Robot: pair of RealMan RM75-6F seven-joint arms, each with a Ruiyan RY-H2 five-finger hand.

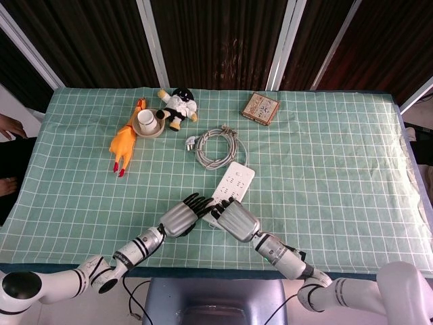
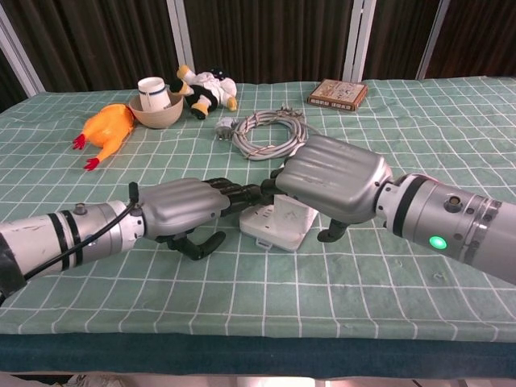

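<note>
**Both hands meet at the near end of the power strip**

Here we are at the front edge of the table (image 1: 352,203), and both hands are crowded onto one spot — the near end of the white power strip (image 1: 234,183). The strip lies flat on the green checked cloth, its long axis running away from the robot and leaning a little to the right, with its far end pointing at the coiled cable (image 1: 215,145) just beyond it.

The right hand (image 2: 330,181) sits palm-down over the near end, fingers curved forward and down onto the strip's top, thumb hanging off the right side. Whether it truly grips the strip or only rests on it, the chest view does not settle. The left hand (image 2: 179,208) comes in low from the left, fingers stretched narrow toward the strip's near left corner, thumb curled under and holding nothing; the fingertips (image 2: 242,193) reach right up to the right hand's, and contact with the strip itself cannot be told.

So the strip runs ahead of both palms, lengthwise away — the right hand is the one on top of it, the left just beside it.

Well apart at the far left: a rubber chicken (image 1: 124,143), a bowl with a cup (image 1: 147,124), a plush toy (image 1: 177,105); a small box (image 1: 261,107) sits far back.
</note>
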